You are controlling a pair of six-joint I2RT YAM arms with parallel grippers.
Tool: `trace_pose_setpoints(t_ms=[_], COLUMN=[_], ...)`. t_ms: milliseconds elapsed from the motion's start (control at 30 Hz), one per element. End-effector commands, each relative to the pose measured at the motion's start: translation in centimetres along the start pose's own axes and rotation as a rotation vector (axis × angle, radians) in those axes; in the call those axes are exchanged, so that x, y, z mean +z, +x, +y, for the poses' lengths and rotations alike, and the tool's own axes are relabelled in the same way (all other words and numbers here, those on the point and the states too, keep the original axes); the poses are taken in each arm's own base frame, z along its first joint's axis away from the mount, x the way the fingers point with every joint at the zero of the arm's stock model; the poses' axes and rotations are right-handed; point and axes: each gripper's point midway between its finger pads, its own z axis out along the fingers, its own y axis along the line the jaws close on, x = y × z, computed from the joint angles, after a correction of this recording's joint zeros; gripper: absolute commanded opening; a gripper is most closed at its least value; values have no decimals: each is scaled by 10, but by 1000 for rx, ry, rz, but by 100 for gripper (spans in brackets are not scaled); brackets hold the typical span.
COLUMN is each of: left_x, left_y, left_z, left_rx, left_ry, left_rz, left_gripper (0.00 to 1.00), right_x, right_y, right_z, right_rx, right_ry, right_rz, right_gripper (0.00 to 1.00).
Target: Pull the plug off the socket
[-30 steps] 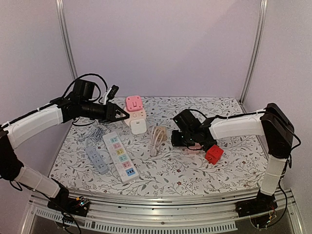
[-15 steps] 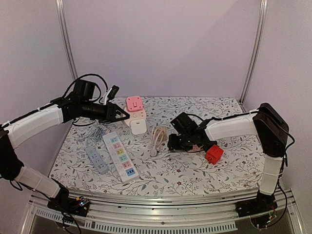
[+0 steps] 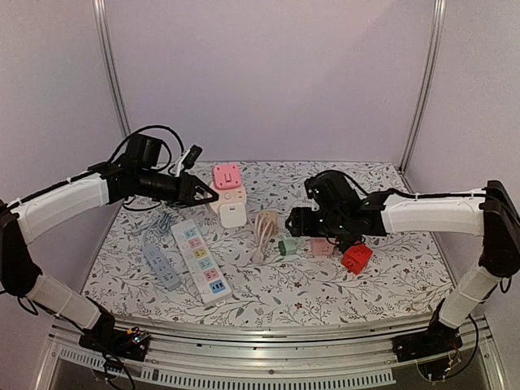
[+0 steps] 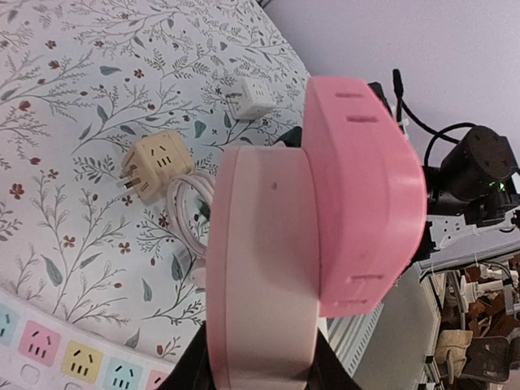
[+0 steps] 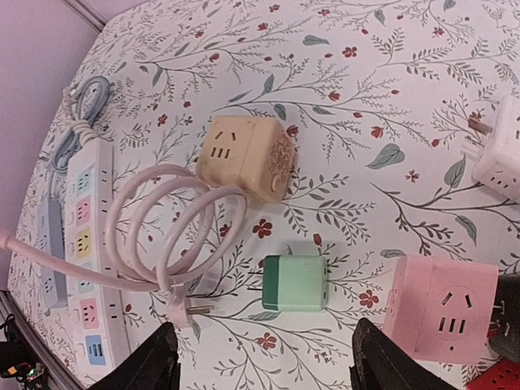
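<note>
A green plug (image 5: pixel 294 283) lies on its side on the floral table, prongs toward the coiled cable; it also shows in the top view as the green plug (image 3: pixel 287 246). It touches nothing. A pink cube socket (image 5: pixel 443 309) sits just right of it, apart from it. My right gripper (image 5: pixel 266 341) hangs above the plug, open, with nothing between its fingers. My left gripper (image 4: pixel 260 370) is raised at the back left, shut on a pale pink socket block (image 4: pixel 260 268). A brighter pink block (image 4: pixel 361 187) is stuck to that block's side.
A coiled pink cable (image 5: pixel 162 236) lies left of the green plug, with a beige cube (image 5: pixel 244 154) beyond it. A white power strip (image 3: pixel 201 260) and a grey strip (image 3: pixel 161 266) lie at the left. A red cube (image 3: pixel 356 258) and a white cube (image 5: pixel 500 154) are at the right.
My right gripper has opened and drawn up and to the right, and the green plug now lies uncovered on the table. The left arm has hardly moved.
</note>
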Motion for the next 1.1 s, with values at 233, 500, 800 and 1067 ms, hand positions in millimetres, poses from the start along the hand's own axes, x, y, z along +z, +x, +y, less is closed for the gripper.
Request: trace_pose_setpoints(t_ms=[233,500,800,1067], left_x=[8,3,3,7], left_y=[19,54,65,67], left_z=[-77,-131,-141,-138], left_rx=[153,264,264,248], left_ry=[345,530,576,565], left_rz=[158,270,307,321], left_gripper=[0,0,0,0], right_x=[-152,-166,-164,-176], right_y=[-55,-46,-29,-29], right_z=[102,140,163,181], right_rx=[-214,-269,-306,-330], right_ry=[-543,-697,-787,-862], right_rz=[-146,-65,-11,-21], right_gripper=[83,80,77,66])
